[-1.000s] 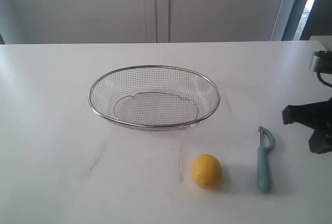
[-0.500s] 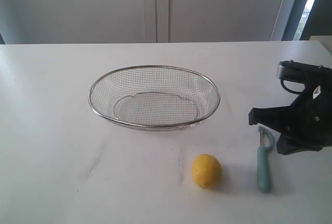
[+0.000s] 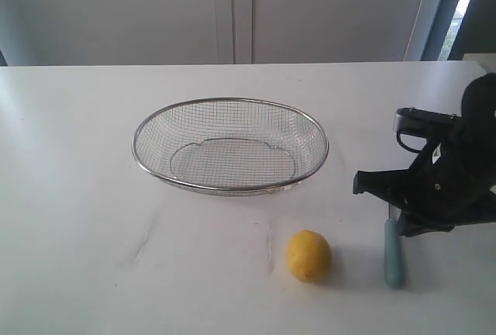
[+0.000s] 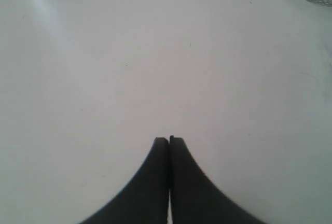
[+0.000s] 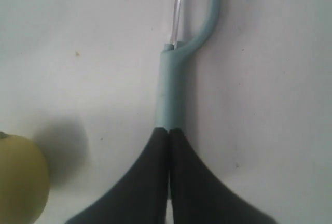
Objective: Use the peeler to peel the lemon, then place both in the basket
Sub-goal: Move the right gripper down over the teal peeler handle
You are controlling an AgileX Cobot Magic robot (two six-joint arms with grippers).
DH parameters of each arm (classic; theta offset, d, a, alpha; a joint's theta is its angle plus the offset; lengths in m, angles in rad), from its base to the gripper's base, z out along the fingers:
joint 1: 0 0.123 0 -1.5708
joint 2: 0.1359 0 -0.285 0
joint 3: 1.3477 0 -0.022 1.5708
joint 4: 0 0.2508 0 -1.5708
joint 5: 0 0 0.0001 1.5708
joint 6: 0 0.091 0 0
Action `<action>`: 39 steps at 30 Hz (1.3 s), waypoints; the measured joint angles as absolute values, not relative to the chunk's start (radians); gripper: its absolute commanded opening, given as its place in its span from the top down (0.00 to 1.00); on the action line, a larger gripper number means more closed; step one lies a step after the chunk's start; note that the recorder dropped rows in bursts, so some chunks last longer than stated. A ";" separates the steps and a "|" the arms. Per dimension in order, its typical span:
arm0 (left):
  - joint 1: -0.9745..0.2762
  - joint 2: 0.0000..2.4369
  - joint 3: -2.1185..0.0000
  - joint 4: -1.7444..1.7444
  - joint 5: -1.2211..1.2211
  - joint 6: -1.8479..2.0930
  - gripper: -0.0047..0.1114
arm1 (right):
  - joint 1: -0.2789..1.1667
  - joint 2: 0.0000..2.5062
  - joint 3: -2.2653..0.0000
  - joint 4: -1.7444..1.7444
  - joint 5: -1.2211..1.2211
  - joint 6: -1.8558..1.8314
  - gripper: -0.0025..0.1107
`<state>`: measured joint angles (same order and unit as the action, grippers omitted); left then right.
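Peeler (image 3: 394, 261) lies by the desk's (image 3: 77, 195) near edge, beside the lemon (image 3: 308, 255). My right gripper (image 5: 169, 129) hangs over the handle, jaws together (they must spread first); I should straddle it squarely, mid-handle.

Bright yellow lemon (image 3: 308, 255). Peeler (image 5: 170, 86) with a pale teal handle and a silvery metal blade. Basket (image 3: 232, 189) of silver wire mesh in a fine square grid, with a shinier silver rim. Plain white table (image 3: 77, 219) with faint grey smudges. Black left gripper (image 4: 169, 140) and black right gripper (image 5: 169, 130).
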<state>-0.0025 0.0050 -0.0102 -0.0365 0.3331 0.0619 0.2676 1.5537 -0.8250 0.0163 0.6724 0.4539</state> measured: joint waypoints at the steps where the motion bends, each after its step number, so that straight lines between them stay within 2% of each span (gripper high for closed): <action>1: -0.002 0.005 -0.010 -0.037 0.333 0.062 0.96 | 0.268 1.564 -0.825 0.014 0.664 0.461 0.98; 7: -0.002 0.005 -0.010 -0.037 0.333 0.062 0.96 | 0.268 1.602 -0.825 0.012 0.642 0.471 0.97; 13: -0.002 0.005 -0.010 -0.037 0.333 0.062 0.96 | 0.268 1.635 -0.825 0.010 0.620 0.483 0.82; 19: -0.002 0.005 -0.010 -0.037 0.333 0.062 0.96 | 0.268 1.657 -0.825 0.010 0.605 0.494 0.71; 39: -0.002 0.005 -0.010 -0.037 0.333 0.062 0.96 | 0.268 1.691 -0.825 0.010 0.557 0.498 0.70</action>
<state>-0.0025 0.0050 -0.0102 -0.0365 0.3331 0.0619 0.2676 1.6906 -0.8250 0.0101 0.5572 0.4977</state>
